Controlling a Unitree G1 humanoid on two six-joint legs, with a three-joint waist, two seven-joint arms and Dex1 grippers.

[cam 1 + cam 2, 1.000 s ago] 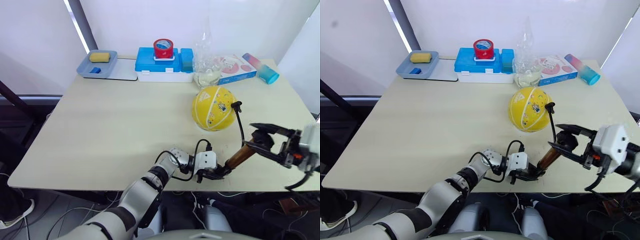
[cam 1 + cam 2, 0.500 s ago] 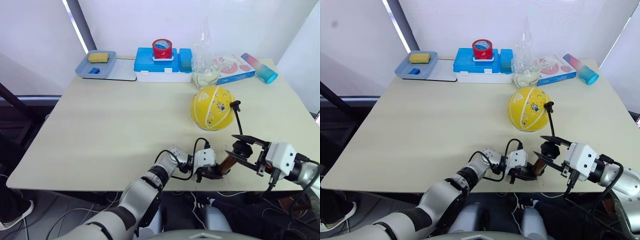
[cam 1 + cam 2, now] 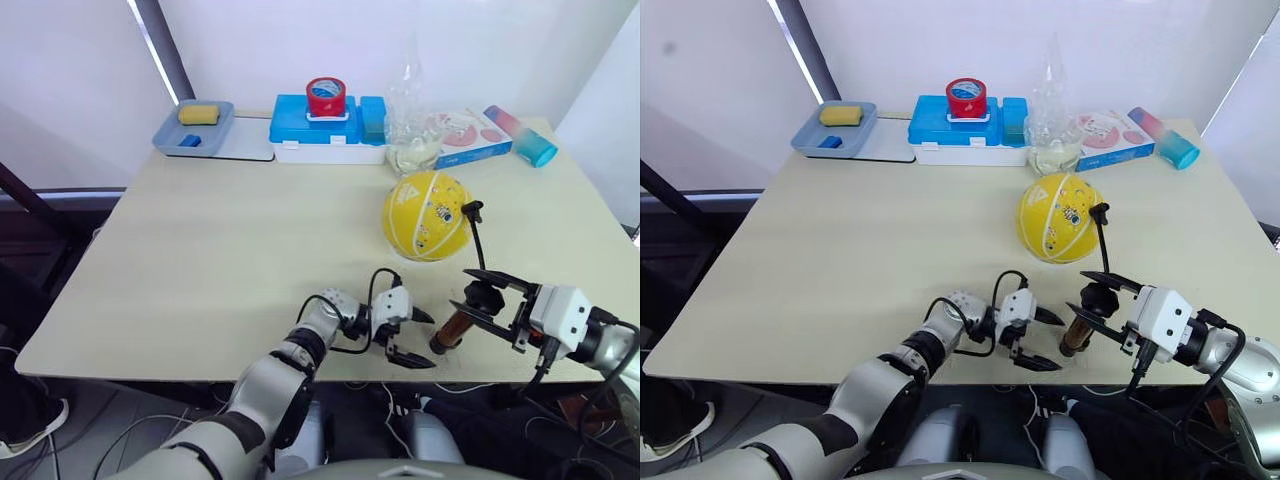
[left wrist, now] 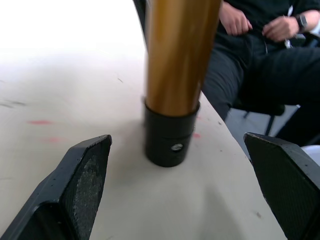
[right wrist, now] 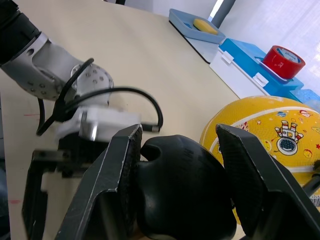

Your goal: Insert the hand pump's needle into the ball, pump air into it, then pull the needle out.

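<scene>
Gripping the hand pump (image 3: 452, 331) handle, right end effector (image 3: 487, 298), left end effector (image 3: 410, 338) spread, needle seemingly in ball (image 3: 427, 216)

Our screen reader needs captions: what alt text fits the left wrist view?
The hand pump stands upright on the table, its black base between the open left gripper fingers, untouched. A seated person is behind.
</scene>
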